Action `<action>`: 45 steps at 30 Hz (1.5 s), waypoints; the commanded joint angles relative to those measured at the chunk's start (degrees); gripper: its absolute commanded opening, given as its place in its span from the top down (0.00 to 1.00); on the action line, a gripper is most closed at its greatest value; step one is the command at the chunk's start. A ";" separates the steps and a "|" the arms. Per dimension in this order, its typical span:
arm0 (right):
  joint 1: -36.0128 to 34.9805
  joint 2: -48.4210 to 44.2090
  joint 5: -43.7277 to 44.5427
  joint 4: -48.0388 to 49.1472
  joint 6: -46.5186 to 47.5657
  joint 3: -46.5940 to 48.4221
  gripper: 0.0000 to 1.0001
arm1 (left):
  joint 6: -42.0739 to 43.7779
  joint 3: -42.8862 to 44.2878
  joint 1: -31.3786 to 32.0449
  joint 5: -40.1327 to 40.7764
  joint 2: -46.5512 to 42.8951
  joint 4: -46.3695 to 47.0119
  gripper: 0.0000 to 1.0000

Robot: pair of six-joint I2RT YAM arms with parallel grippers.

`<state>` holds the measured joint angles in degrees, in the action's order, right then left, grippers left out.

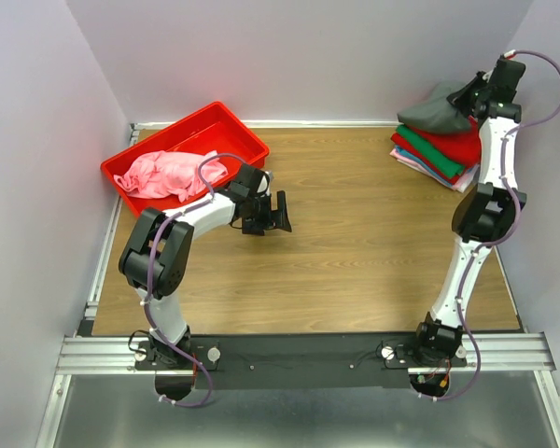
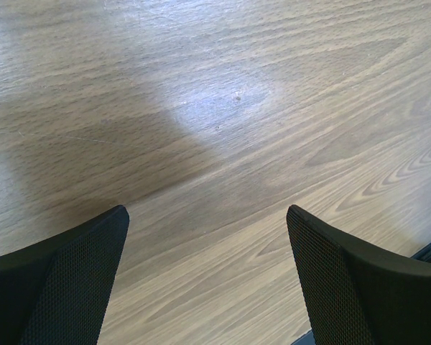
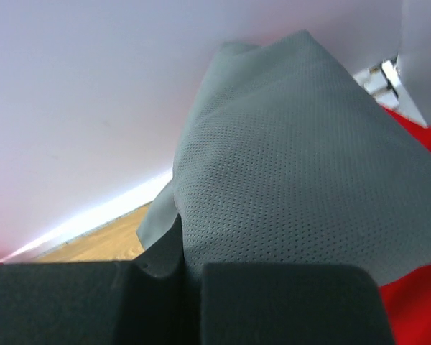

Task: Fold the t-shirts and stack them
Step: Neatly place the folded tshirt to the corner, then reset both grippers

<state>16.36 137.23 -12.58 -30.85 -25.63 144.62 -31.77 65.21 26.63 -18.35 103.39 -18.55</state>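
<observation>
At upper right, the right gripper (image 1: 470, 93) is clenching the soft dark grey t-shirt (image 3: 294, 165), which is resting atop the folded red, green and pale pink shirts (image 1: 439, 149). A crumpled pink t-shirt (image 1: 168, 174) is waiting in the red plastic bin (image 1: 215, 112), upper left; the left gripper (image 2: 208, 244) is hanging released.

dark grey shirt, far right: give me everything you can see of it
The dark grey t-shirt is soft cloth with a fine perforated weave, seen close in the right wrist view. It lies as a lumpy folded bundle on top of the stack at the far right corner of the table, seemingly resting on the red shirt. The right gripper is shut on one edge, pinching a fold. No sleeve or collar can be made out.
</observation>
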 commanded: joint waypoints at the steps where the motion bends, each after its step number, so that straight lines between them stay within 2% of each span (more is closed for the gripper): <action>1: 0.34 -4.25 0.53 1.58 1.19 -4.33 0.99 | -0.57 0.09 -0.27 1.91 -2.32 -0.53 0.02; 7: 0.43 -8.72 9.22 1.58 2.07 -12.58 0.98 | -0.49 -0.08 -0.27 2.09 -2.94 -0.53 0.02; 10: 0.43 -11.10 17.13 1.58 2.16 -15.76 0.90 | -0.49 -0.08 -0.27 2.44 -3.46 -0.70 0.02; 11: 0.43 -12.24 20.63 1.50 2.25 -17.60 0.72 | -0.49 -0.08 -0.27 2.61 -3.64 -0.70 0.02; 12: 0.43 -12.77 21.97 1.50 2.51 -18.22 0.60 | -0.49 -0.17 -0.27 2.62 -3.90 -0.70 0.02; 13: 0.43 -13.21 23.20 1.50 3.21 -18.93 0.38 | -0.40 -0.08 -0.27 2.62 -3.99 -0.70 0.02; 15: 0.43 -14.53 25.76 1.41 3.83 -20.42 0.15 | -0.05 0.00 -0.27 2.70 -4.69 -0.53 0.02; 17: 0.43 -15.84 26.37 1.41 4.96 -21.91 0.00 | 0.04 -0.17 -0.27 3.05 -5.92 0.00 0.02; 24: 0.25 -21.90 26.73 1.41 6.38 -27.01 0.00 | 0.57 -0.70 -0.27 5.51 -10.66 1.05 0.02; 32: -2.47 -36.76 27.78 4.31 7.34 -42.91 0.00 | 1.53 -2.63 -0.18 10.61 -18.57 3.16 0.02; 35: -5.89 -40.80 27.35 5.36 7.61 -47.57 0.00 | 1.62 -4.03 -0.18 11.58 -22.17 4.48 0.02; 38: -10.63 -46.33 26.56 6.41 7.00 -56.08 0.00 | 1.01 -5.79 -0.27 12.28 -25.95 5.89 0.02; 45: -26.61 -55.83 24.54 7.82 6.29 -69.01 0.00 | -1.01 -9.83 -0.09 15.00 -35.52 7.91 0.02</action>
<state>-3.70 85.34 13.41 -24.18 -19.09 81.12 -31.59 57.52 26.63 -6.76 72.42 -13.26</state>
